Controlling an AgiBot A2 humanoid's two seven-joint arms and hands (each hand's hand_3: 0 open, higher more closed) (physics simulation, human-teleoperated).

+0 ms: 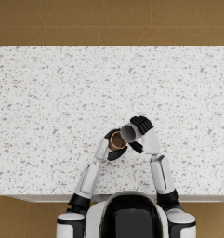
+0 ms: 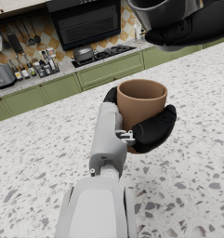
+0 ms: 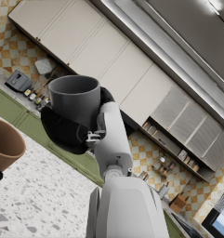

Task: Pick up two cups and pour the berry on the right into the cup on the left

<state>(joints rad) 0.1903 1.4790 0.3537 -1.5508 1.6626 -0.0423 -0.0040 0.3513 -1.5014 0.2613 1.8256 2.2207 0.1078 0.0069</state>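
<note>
Above the speckled table [image 1: 48, 93], our right hand [image 1: 142, 124] grasps the grey cup [image 1: 128, 133], tilted toward the brown cup [image 1: 117, 140] clasped upright in our left hand [image 1: 114, 148].

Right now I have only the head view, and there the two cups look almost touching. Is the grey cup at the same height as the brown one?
Observer: No. In the left wrist view the grey cup hangs higher than the brown cup, with a gap between them.
Operator: How does the left robot hand grip the brown cup?
Observer: The left robot hand wraps the cup's lower half, and the rim stays free.
Operator: Can you see the berry in the grey cup?
Observer: No. In the right wrist view the right robot hand holds the cup, and mostly its outer wall shows. No berry is visible.
</note>
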